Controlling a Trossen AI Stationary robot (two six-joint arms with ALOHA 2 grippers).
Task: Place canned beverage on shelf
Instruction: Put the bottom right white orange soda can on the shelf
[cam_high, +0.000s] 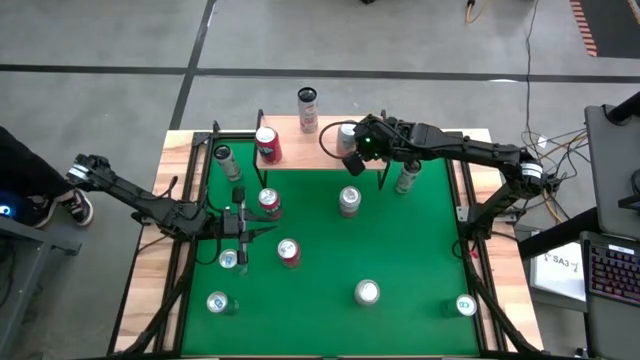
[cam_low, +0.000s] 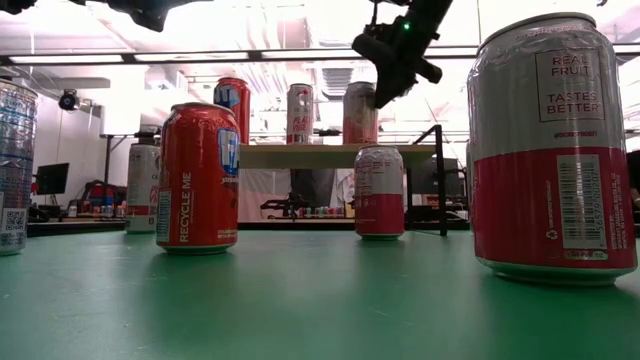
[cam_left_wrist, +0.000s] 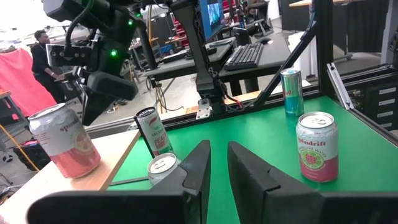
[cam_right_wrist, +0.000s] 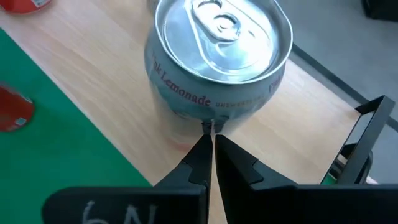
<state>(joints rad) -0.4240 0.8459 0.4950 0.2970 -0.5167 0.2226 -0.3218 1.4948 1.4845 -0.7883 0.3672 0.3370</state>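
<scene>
since the pale pink lemonade can (cam_right_wrist: 217, 59) is already stood upright on the small light-wood shelf (cam_right_wrist: 106, 74), the right tool (cam_right_wrist: 208, 146) is clenched empty just beside it.

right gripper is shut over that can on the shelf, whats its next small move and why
Probably push the can farther back on the shelf with the shut fingers. The pink lemonade can already stands upright on the shelf, and the right gripper is shut beside it, holding nothing, but the can still has to go farther back.

three cans (cam_high: 268, 146) on shelf (cam_high: 300, 150)
</scene>
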